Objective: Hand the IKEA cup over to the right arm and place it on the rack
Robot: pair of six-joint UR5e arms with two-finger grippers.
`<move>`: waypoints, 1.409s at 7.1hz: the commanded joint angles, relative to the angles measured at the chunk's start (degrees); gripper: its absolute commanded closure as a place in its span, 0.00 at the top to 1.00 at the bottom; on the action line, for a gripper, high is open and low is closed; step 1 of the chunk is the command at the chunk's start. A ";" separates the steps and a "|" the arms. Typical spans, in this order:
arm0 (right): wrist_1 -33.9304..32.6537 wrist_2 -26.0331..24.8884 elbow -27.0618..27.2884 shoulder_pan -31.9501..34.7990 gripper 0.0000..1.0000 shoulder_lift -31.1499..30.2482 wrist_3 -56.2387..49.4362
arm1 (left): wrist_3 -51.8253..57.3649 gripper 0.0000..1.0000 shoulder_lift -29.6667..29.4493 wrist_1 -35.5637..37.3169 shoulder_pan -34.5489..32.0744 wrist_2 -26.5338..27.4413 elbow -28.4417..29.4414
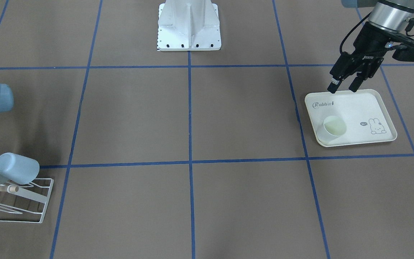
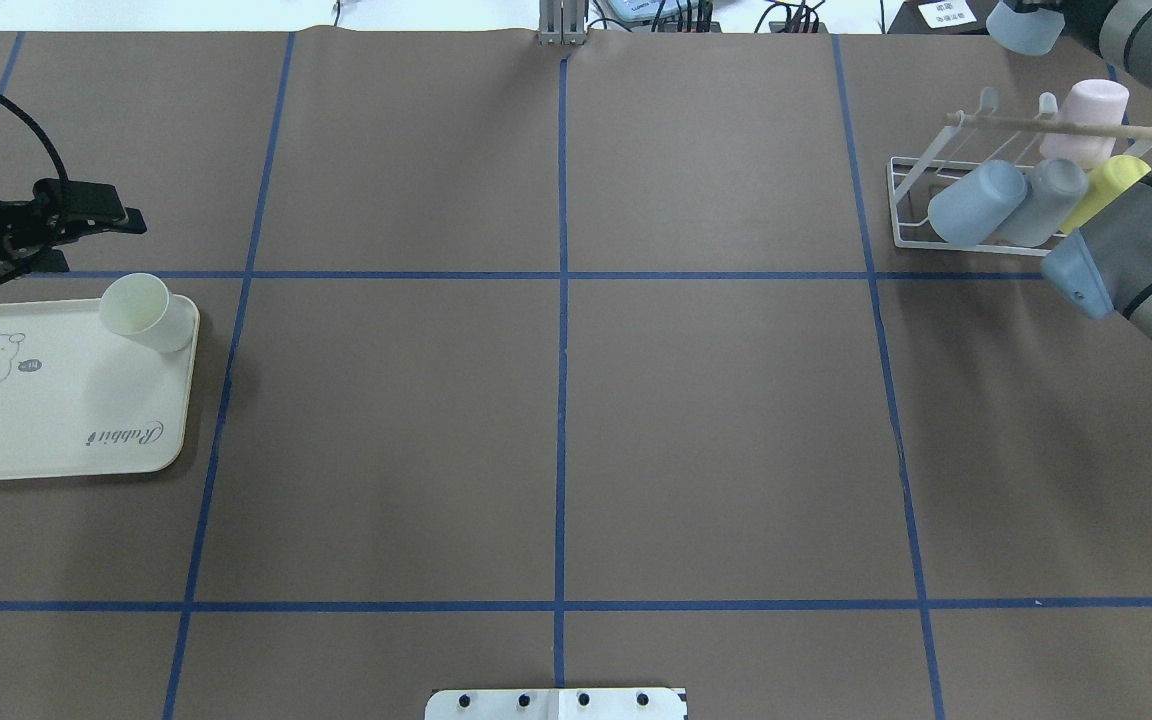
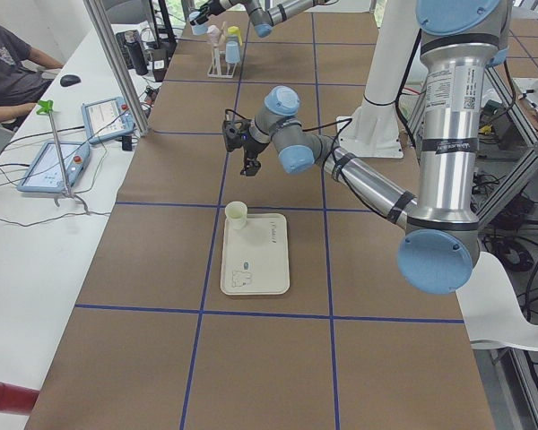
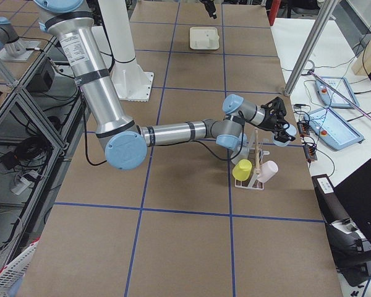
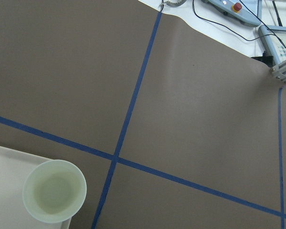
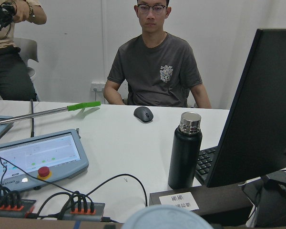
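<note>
Progress is at its very start. The IKEA cup (image 1: 334, 128) stands upright, untouched, in the far right corner of the tray (image 1: 365, 108) at the table's left. The left gripper (image 1: 343, 87) hangs above the tray, jaws parted and empty. The right gripper (image 4: 277, 117) waits by the rack (image 2: 901, 215); I cannot tell its grip. Grasp, hand-over and racking remain.

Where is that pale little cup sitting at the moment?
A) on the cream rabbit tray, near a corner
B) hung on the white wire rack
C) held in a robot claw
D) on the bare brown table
A: the pale cup stands upright near a corner of the cream tray, and the open left gripper is apart from it.
</note>
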 commanded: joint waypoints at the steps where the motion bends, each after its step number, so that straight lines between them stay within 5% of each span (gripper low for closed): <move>1: 0.53 0.12 -0.07 0.01 0.00 -1.71 -2.18 | 0.08 1.00 0.06 0.00 -0.12 -0.27 -0.01; 10: 3.26 -0.50 0.72 -2.71 0.00 -5.49 -5.01 | -0.10 1.00 1.29 -0.09 -0.12 -0.45 -0.44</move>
